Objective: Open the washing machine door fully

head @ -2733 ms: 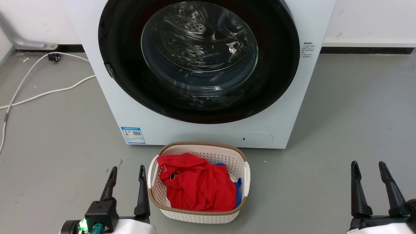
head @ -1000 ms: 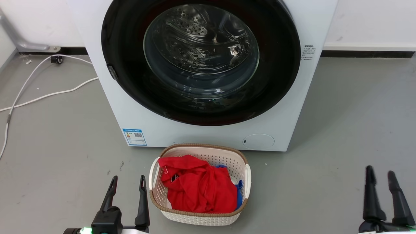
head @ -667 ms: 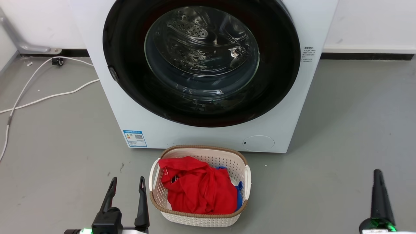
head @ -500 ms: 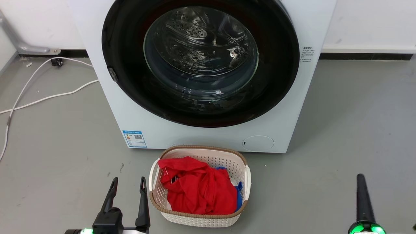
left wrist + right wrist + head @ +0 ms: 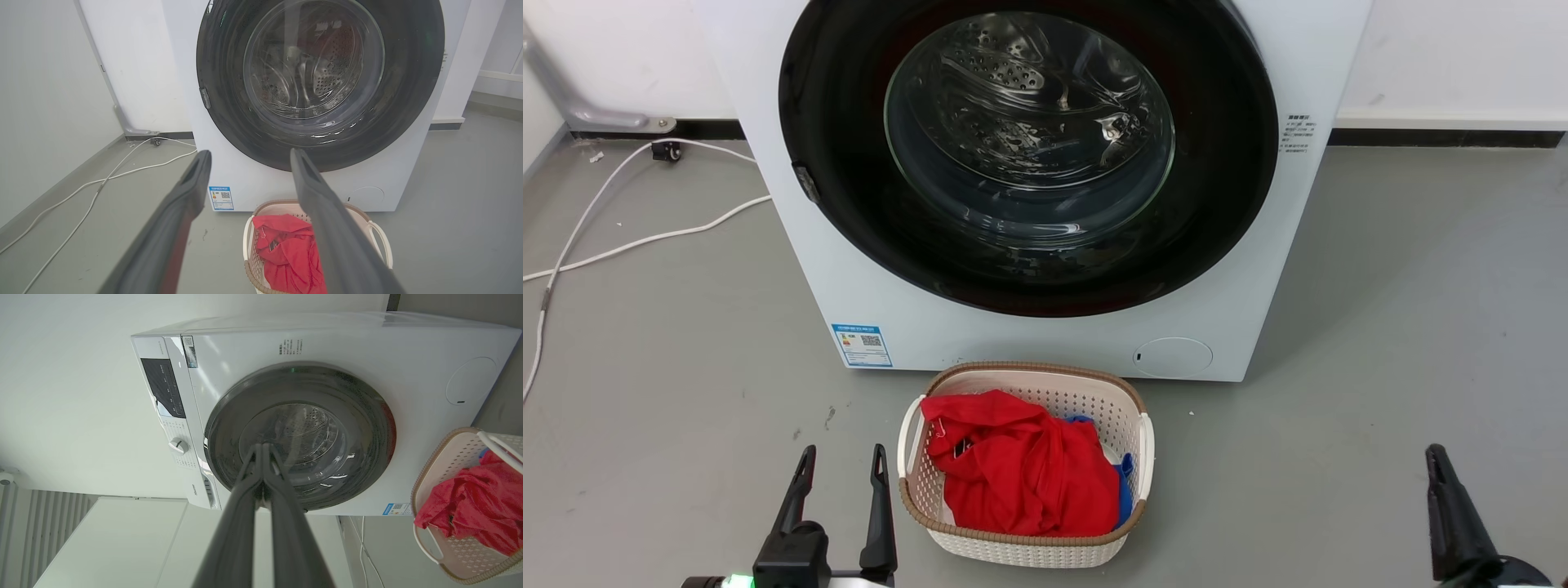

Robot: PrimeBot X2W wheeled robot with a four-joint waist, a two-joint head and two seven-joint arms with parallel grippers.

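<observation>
Looking down at a white front-loading washing machine [image 5: 1045, 343] on a grey floor [image 5: 1421, 286]. Shows the washing machine door [image 5: 1029, 147] shut flat against the front and covering most of it: wide glossy black rim around a bulging clear glass bowl, with steel drum [image 5: 1005, 77] behind. Likely stiff and fairly heavy, swinging on a hidden hinge, with a smooth, slippery rim and breakable glass. Best taken at the rim's right edge: hook behind it and pull outward in an arc, keeping off the glass. Low down, the left hand [image 5: 843, 453] well short of the machine, spread wide, holding nothing. Likewise the right hand [image 5: 261, 447] well back, fingers pressed together, empty. Cream basket [image 5: 1021, 543] of red cloth [image 5: 1021, 465] just in front of the machine, below the door. Blue label [image 5: 861, 345] with a square code low on the front, wording too small to read; same for the grey printed lines [image 5: 1295, 131] right of the door and the brand word [image 5: 198, 491] under the dial [image 5: 178, 446].
</observation>
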